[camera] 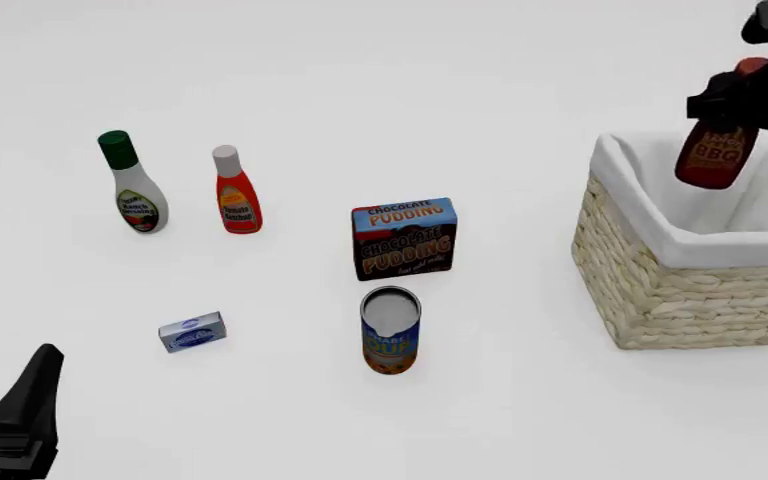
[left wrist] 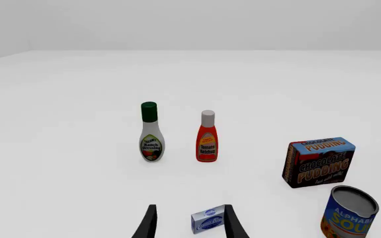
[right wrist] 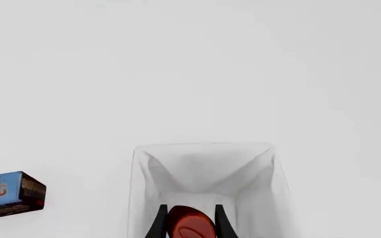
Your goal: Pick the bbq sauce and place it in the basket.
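The bbq sauce (camera: 716, 152), a dark bottle with a red cap and a "BBQ" label, hangs tilted over the basket's opening. My right gripper (camera: 738, 95) is shut on its upper part. In the right wrist view the red cap (right wrist: 190, 225) sits between the right gripper's (right wrist: 190, 208) fingers, above the white-lined inside of the basket (right wrist: 204, 148). The wicker basket (camera: 678, 290) stands at the table's right. My left gripper (camera: 4, 365) rests low at the front left, open and holding nothing, as the left wrist view (left wrist: 189, 208) shows.
A green-capped ranch bottle (camera: 133, 185) and a white-capped ketchup bottle (camera: 236, 193) stand at the far left. A chocolate pudding box (camera: 404, 238) and a soup can (camera: 391, 330) are mid-table. A small cream cheese box (camera: 193, 332) lies just beyond the left gripper.
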Tool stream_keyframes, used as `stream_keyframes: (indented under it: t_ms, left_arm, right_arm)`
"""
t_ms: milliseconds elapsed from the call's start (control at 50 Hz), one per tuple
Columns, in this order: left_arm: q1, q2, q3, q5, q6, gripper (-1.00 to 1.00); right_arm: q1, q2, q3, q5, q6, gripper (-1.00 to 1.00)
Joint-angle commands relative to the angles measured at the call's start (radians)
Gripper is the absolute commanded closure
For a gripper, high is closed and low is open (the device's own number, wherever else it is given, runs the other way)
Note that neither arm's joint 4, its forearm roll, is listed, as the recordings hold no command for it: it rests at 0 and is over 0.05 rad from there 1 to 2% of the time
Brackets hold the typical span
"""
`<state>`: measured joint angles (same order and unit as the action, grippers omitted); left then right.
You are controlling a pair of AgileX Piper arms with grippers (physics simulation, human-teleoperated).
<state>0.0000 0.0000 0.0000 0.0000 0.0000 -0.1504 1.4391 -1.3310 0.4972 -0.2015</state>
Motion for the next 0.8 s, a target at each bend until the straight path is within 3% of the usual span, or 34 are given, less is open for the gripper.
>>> stream_keyframes:
  t_ms: [20,800]
  left_arm:
    - [0.000,0.000,0.000,0.000,0.000,-1.00]
    - [0.000,0.000,0.000,0.000,0.000,-1.00]
  right_arm:
    - [-0.009,0.019,0.031,-0.038,0.023,1.00]
    - [-0.063,0.135,0.113,-0.165,0.031,1.00]
